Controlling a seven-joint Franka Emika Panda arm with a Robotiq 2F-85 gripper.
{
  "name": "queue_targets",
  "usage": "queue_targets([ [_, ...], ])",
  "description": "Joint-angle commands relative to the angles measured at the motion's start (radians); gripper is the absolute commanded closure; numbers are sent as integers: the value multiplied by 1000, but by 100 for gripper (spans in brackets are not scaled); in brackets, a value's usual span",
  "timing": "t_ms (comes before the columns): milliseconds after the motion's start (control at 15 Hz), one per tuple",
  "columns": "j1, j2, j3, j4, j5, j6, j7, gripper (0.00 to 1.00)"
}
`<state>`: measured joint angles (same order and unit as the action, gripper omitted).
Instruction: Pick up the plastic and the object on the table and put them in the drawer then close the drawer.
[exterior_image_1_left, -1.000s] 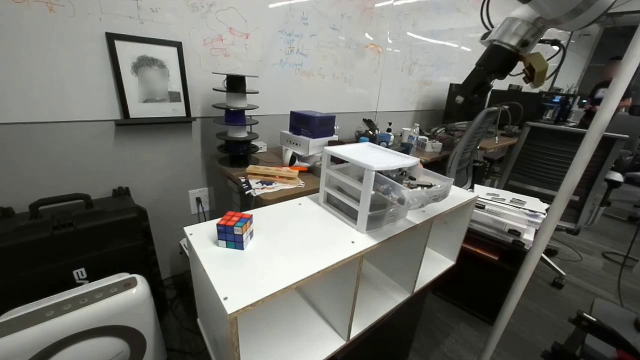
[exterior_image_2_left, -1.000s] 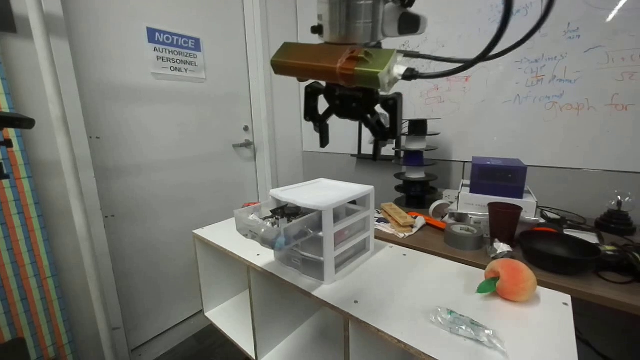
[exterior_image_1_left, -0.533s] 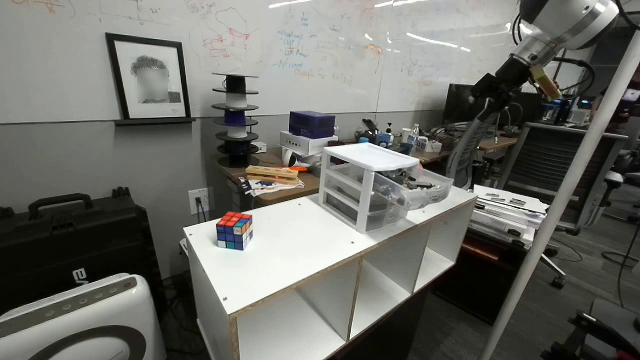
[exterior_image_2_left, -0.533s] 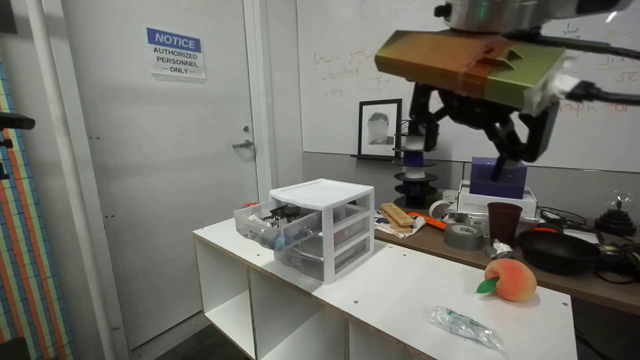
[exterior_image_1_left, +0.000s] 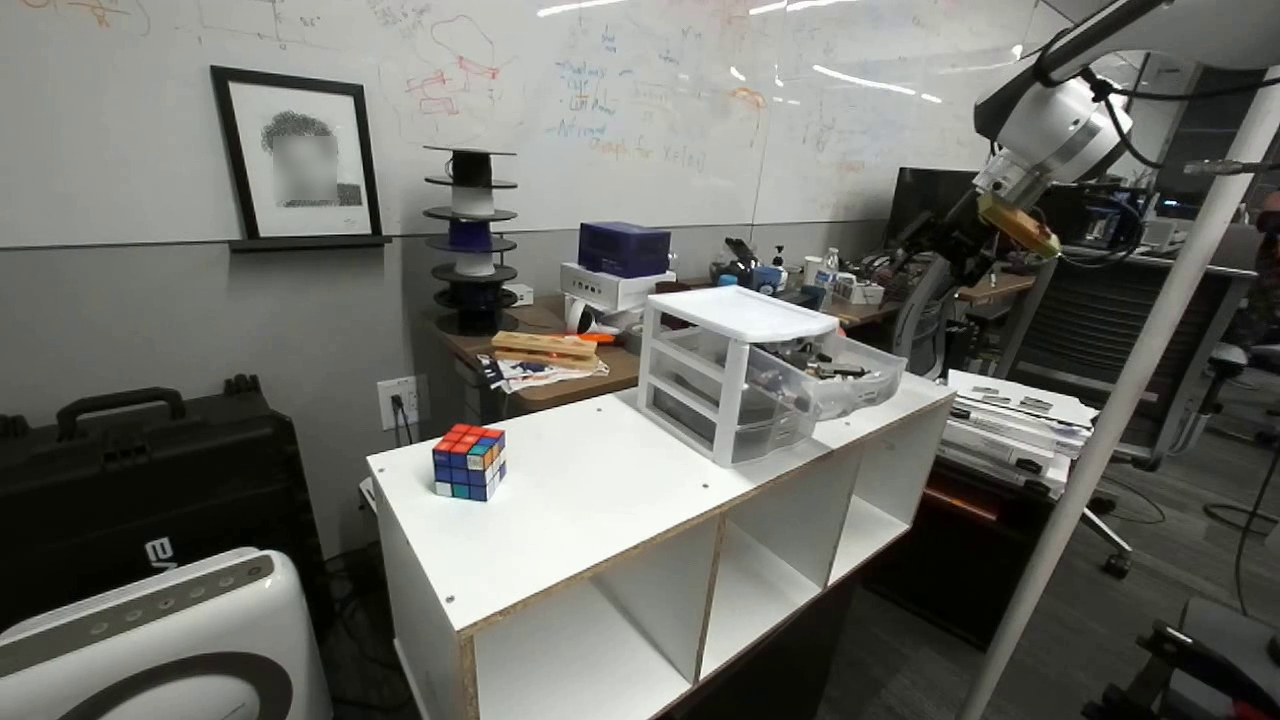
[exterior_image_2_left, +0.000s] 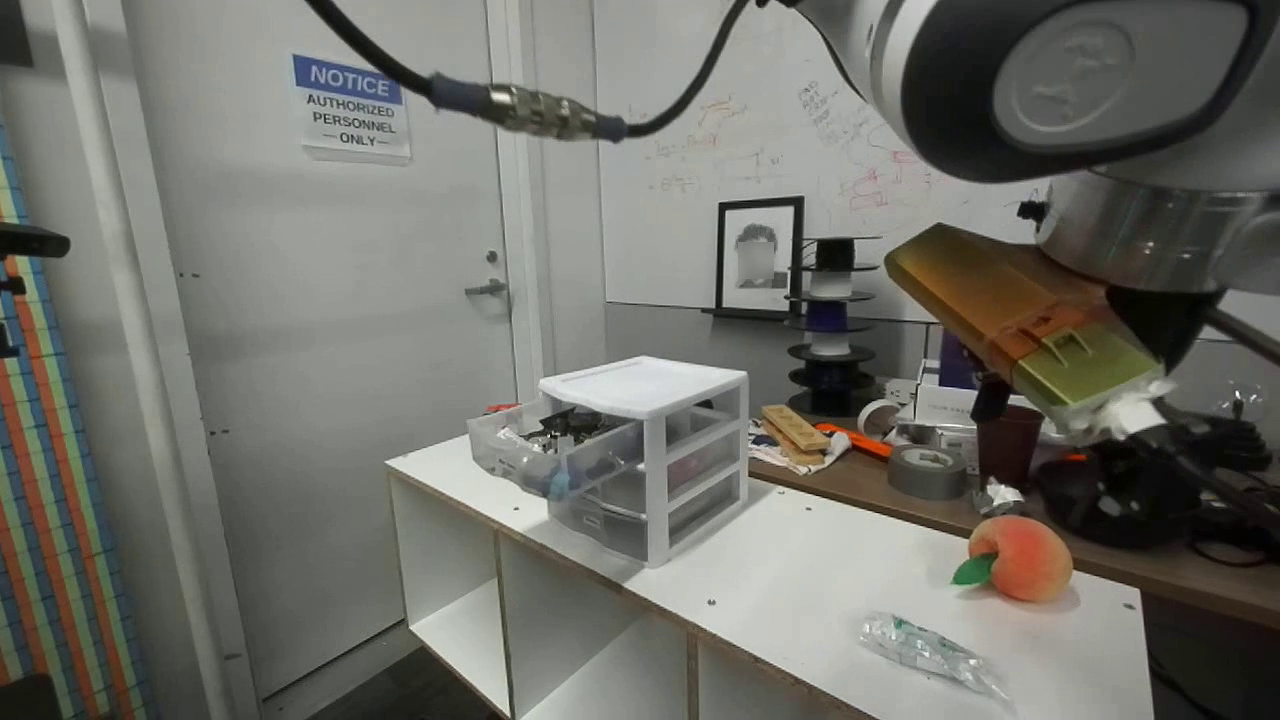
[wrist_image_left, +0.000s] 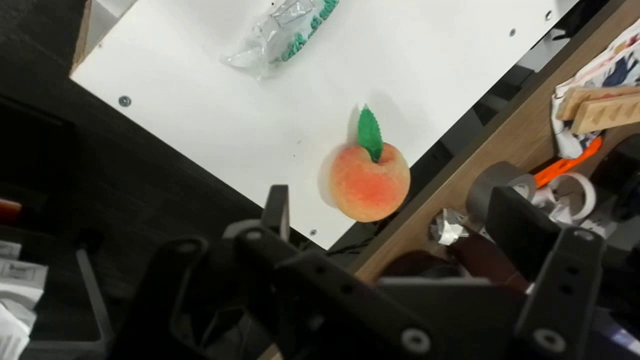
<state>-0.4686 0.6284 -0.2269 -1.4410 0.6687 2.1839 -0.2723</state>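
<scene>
Your gripper (wrist_image_left: 396, 215): jaws spread. Wrist view: peach (wrist_image_left: 370, 187) at your 11 o'clock, table (wrist_image_left: 280, 130) corner at peach's 7, wooden desk (wrist_image_left: 520, 135) past gap at 4. Plastic (wrist_image_left: 287, 37) farther out at 11, open top between, room toward 10. Drawer (exterior_image_2_left: 515, 465) pulled out in both exterior views; in an exterior view, at peach's 9.

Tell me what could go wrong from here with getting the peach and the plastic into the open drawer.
The round peach sits close to the edge of the table, so an off-center grasp by the gripper might roll it off.

The plastic lies low and looks thin, so it may crumple or slip during a pick.

The open drawer holds a jumble of small items, and the peach might sit too high for it to close.
</scene>
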Motion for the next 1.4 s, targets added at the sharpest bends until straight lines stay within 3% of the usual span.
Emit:
queue_targets([
  [0, -9, 120, 22, 154, -45, -36, 235, 0],
  [600, -1, 212, 72, 272, -116, -259, 568, 0],
  [933, -8, 224, 64, 266, -122, -350, 635, 0],
  [1333, -24, 264, 43, 283, -157, -380, 701, 0],
])
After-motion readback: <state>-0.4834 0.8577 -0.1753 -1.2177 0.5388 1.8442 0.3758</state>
